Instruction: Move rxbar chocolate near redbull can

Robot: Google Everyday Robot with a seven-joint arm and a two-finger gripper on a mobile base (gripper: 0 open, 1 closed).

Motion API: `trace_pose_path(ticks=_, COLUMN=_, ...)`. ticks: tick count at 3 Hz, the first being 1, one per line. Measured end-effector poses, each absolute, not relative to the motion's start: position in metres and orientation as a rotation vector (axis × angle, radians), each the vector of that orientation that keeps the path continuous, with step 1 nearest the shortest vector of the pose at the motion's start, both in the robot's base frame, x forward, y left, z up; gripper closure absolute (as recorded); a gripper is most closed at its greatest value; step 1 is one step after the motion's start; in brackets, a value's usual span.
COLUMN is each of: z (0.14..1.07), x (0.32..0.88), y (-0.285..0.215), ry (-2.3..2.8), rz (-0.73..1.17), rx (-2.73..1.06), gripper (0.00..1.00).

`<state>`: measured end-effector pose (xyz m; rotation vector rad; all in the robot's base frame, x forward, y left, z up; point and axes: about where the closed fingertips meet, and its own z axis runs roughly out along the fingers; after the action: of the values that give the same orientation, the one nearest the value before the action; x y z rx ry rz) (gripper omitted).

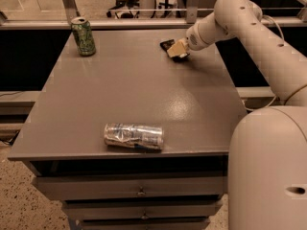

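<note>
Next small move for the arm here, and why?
Probably ease the gripper down onto the rxbar chocolate and secure it before any travel. The gripper sits at the bar at the far edge of the table, while the redbull can lies on its side near the front edge, far from the bar. Whether the bar is held is unclear.
</note>
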<state>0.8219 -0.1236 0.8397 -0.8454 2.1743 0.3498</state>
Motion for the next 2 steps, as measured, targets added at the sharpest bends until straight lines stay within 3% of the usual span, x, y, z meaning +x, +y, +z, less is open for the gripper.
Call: trace_pose_path(ticks=2, z=0.8387, x=0.8220, y=-0.1227, ry=2.175, rz=0.351, rx=-0.847, gripper=0.98)
